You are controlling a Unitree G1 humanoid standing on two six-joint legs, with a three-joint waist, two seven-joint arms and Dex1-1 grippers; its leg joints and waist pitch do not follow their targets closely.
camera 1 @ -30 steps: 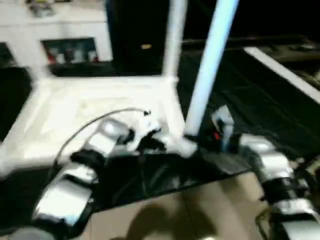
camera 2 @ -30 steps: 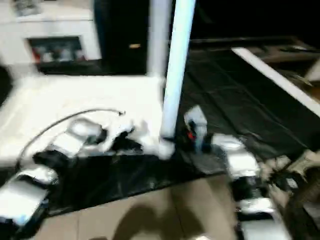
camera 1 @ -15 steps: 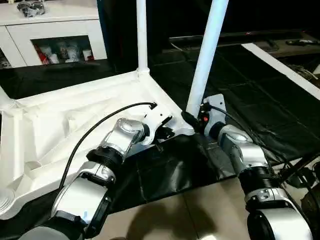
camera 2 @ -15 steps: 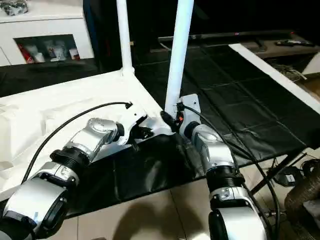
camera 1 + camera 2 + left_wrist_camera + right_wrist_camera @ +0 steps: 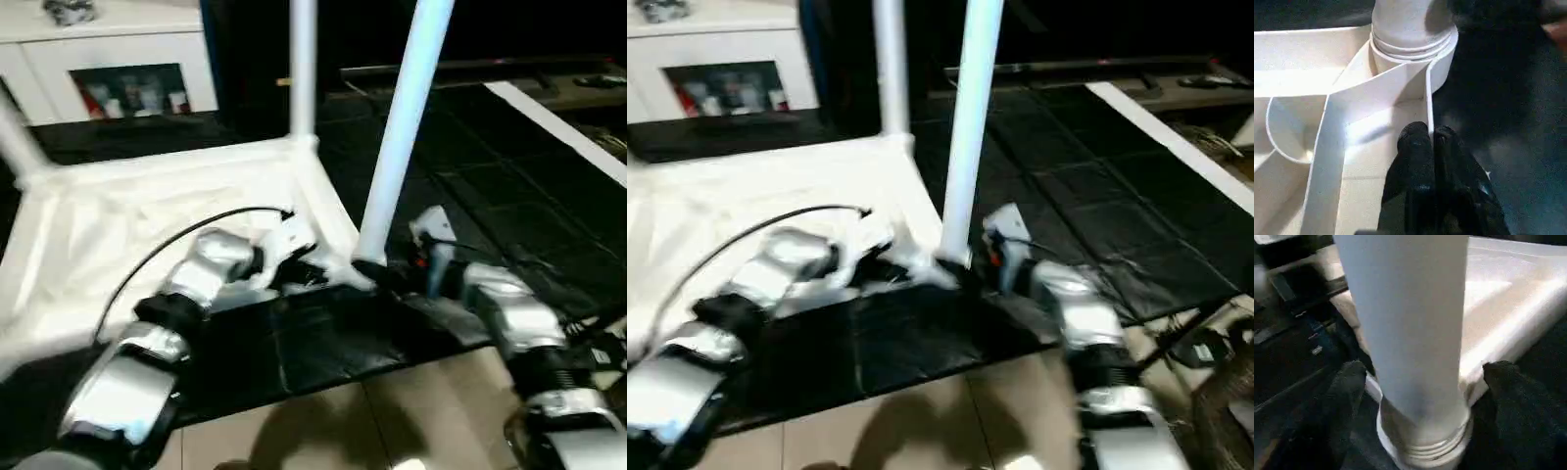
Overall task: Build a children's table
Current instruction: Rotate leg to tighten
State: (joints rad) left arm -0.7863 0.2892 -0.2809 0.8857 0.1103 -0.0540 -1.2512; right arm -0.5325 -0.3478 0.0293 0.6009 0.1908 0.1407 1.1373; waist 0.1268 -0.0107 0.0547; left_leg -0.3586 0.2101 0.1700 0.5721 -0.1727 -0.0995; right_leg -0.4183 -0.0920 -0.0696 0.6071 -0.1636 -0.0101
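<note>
2 black fingers (image 5: 1418,147) of the left gripper (image 5: 1426,139) closed on the thin outer rim wall of the children's table (image 5: 147,211), 1 on each side of it, just beside the corner socket. The rim wall held between them.

2 black fingers (image 5: 1349,382) of the right gripper (image 5: 1420,369) spread wide, 1 on each side of the near leg (image 5: 402,127), close to its base collar, with a visible gap between leg and each finger; no grip on it.

Children's table upside down, ribbed underside facing up, lying on black sheeting (image 5: 490,196) that covers a raised work table. Near leg upright in the corner socket nearest the grippers. 1 more leg (image 5: 302,69) upright at the far corner beyond the near leg, another leg (image 5: 20,137) at the far left corner.

Silver forearms reaching in from the near side of the table, left one over the ribbed underside with a black cable (image 5: 157,259) arching above it. White cabinet (image 5: 108,59) with glass door behind the table, tan tiled floor (image 5: 343,431) on the near side of the sheeting.
</note>
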